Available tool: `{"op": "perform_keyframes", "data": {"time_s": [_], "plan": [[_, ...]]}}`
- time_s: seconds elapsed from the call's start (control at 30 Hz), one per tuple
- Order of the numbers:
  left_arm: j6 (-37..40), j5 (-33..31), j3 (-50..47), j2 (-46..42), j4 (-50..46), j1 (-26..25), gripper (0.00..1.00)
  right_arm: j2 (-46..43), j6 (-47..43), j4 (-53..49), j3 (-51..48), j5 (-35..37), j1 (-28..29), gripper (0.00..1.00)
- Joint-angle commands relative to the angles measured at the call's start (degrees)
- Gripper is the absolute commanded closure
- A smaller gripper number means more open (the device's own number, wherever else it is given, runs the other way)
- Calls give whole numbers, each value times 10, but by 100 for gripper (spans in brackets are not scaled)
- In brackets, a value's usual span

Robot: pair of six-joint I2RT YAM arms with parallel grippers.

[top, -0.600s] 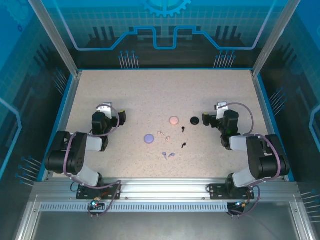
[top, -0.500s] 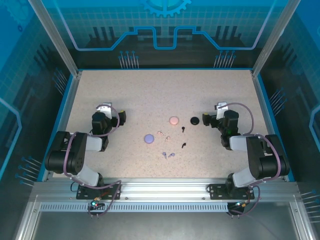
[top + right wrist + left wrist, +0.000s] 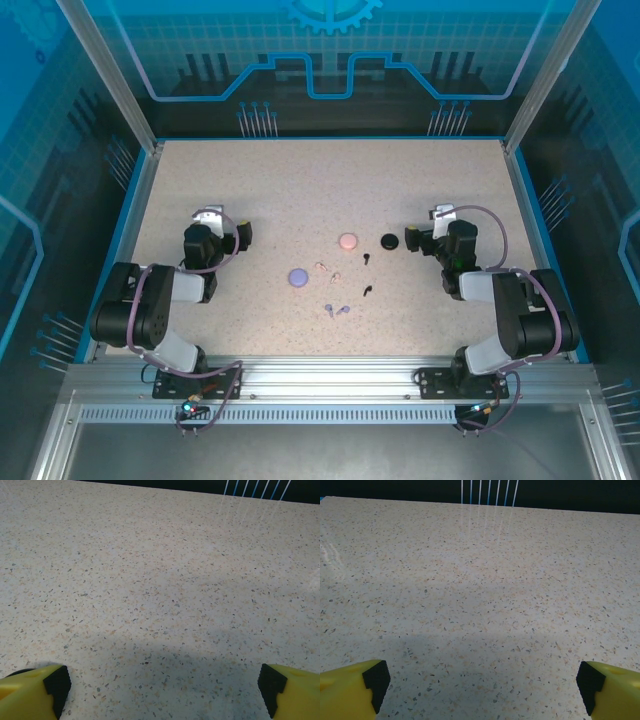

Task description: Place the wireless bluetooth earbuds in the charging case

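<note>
Three round charging cases lie mid-table: pink, black and purple. Tiny stemmed earbuds are scattered near them. Two black ones lie below the black case, a pale pink pair sits right of the purple case, and a purple pair is nearest the front. My left gripper rests low at the left, open over bare tabletop. My right gripper stands open just right of the black case, with nothing between its fingers.
The speckled tabletop is bordered by a blue rim and an aluminium frame. Bundles of white rods stand at the back edge. Both arms are folded near their bases at the front.
</note>
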Motion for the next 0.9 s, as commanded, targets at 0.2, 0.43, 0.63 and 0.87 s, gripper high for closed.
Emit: {"op": "perform_keyframes", "data": {"time_s": [0.2, 0.43, 0.63, 0.87], "plan": [[-6, -14, -35, -32, 58, 3, 1, -49, 6, -34, 13, 4, -9, 0], [-23, -33, -33, -193, -77, 2, 1, -195, 17, -230, 48, 20, -8, 0], [-209, 3, 71, -316, -360, 3, 1, -240, 96, -506, 163, 15, 4, 0], [-373, 162, 87, -365, -481, 3, 1, -196, 34, -695, 287, -46, 83, 0]]}}
